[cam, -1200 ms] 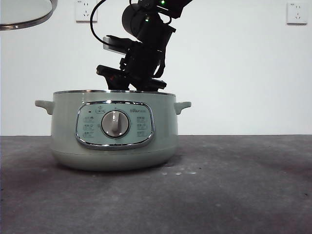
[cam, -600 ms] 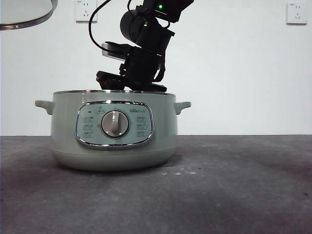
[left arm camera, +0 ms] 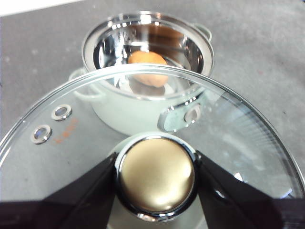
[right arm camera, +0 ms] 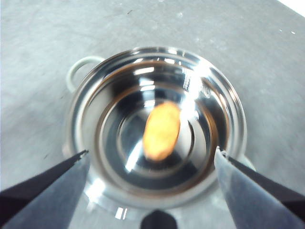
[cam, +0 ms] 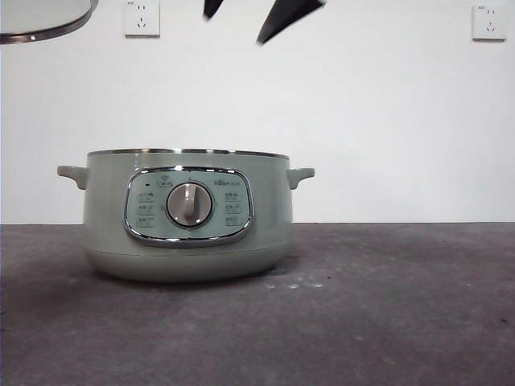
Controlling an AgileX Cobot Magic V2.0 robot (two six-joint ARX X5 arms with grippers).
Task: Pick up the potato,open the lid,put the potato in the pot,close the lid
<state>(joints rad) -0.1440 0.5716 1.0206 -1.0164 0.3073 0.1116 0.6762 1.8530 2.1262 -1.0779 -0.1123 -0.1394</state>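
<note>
Inside pot (right arm camera: pixel 95 119), potato (right arm camera: pixel 162 131), lid (left arm camera: pixel 248 138) aloft (left hand (left arm camera: pixel 155 174))

Dark grey table (cam: pixel 402 322) — matte, faintly mottled; the pot (cam: pixel 187 217) stands directly on it.

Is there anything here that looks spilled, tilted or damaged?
Nothing stands out. The potato lies on the bottom of the pot, which stands level on the table. The left gripper holds the lid by its knob, off to the side above the pot. The right gripper is open above the pot.
</note>
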